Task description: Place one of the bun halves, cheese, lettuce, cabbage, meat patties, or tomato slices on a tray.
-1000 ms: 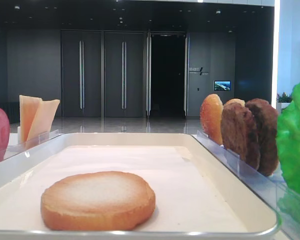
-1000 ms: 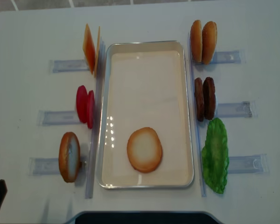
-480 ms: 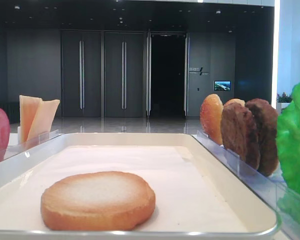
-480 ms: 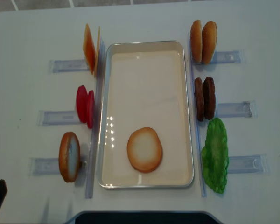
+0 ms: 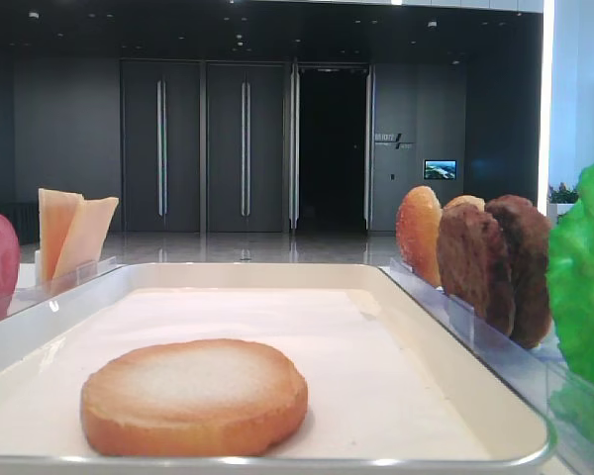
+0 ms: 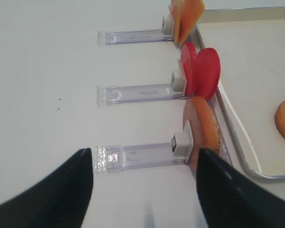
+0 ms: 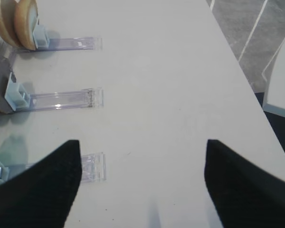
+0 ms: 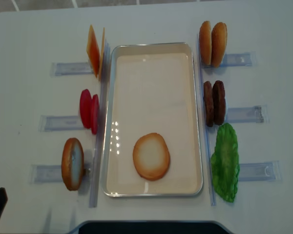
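Left gripper (image 6: 145,190) hung with jaws spread wide and nothing between them, over the white table (image 6: 47,71) by a clear plastic rack (image 6: 133,156) carrying an upright bun half (image 6: 203,130); right gripper (image 7: 142,185) likewise stood released and empty above bare tabletop. Only the overhead view showed the whole layout: a golden bun half with pale toasted face (image 8: 151,156) lay flat at the near end of the cream rimmed tray (image 8: 185,48). Left racks held thin straight-edged cheese (image 8: 94,50) and smooth red tomato slices (image 8: 89,110), right racks two buns (image 8: 213,43), rough dark patties (image 8: 214,103) and crinkly glossy lettuce (image 8: 225,162).
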You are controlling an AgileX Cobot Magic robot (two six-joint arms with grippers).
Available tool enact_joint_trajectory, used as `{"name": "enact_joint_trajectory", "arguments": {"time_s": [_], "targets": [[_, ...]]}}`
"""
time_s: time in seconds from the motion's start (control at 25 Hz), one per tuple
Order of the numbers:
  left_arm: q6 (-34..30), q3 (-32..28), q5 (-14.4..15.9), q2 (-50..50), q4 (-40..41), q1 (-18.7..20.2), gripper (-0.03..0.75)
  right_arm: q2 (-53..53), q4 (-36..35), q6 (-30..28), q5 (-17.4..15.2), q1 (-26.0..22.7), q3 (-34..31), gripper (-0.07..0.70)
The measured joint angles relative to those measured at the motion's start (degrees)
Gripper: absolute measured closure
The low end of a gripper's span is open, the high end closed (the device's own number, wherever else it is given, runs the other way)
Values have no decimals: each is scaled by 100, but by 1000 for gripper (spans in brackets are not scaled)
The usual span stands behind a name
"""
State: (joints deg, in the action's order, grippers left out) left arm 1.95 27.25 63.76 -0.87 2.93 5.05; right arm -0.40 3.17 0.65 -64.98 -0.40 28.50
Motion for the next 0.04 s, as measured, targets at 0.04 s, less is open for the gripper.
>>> {"name": "enact_joint_trajectory", "arguments": {"time_s": [0.04], "targets": [[0,0,0,0,0,0,197,0,0,0,0,0,0,90]]}}
